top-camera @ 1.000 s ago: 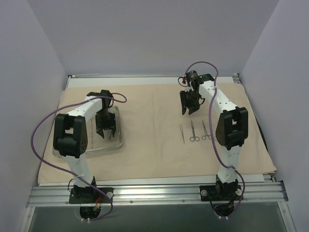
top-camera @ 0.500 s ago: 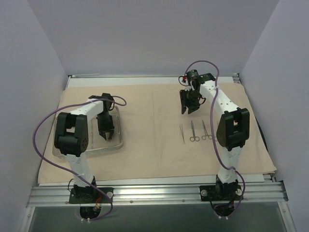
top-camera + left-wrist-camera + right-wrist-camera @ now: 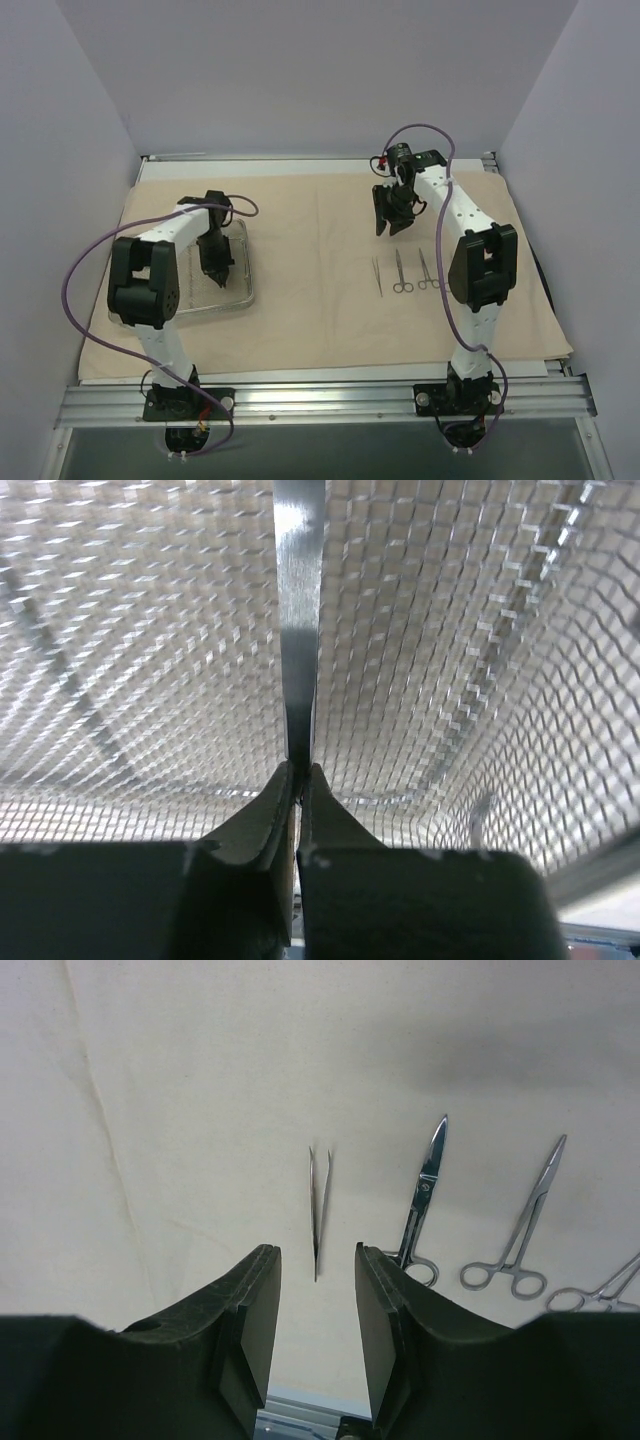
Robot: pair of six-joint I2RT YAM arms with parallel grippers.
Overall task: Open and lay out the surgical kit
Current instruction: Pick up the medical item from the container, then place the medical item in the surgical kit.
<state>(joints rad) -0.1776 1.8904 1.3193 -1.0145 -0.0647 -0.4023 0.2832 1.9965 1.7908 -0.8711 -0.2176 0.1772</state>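
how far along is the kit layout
Done: the cloth wrap lies spread open, and a row of instruments lies on it by the open right gripper. In hand: the left gripper is shut on a metal instrument in the mesh tray. Left, likely: carrying it to the row.

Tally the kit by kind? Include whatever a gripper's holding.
Cloth wrap: 1
Mesh tray: 1
Tweezers: 1
Ring-handled instruments: 3, one cut off at the right wrist view's edge
Flat steel instrument, pinched by the left gripper over the tray: 1
Total: 7
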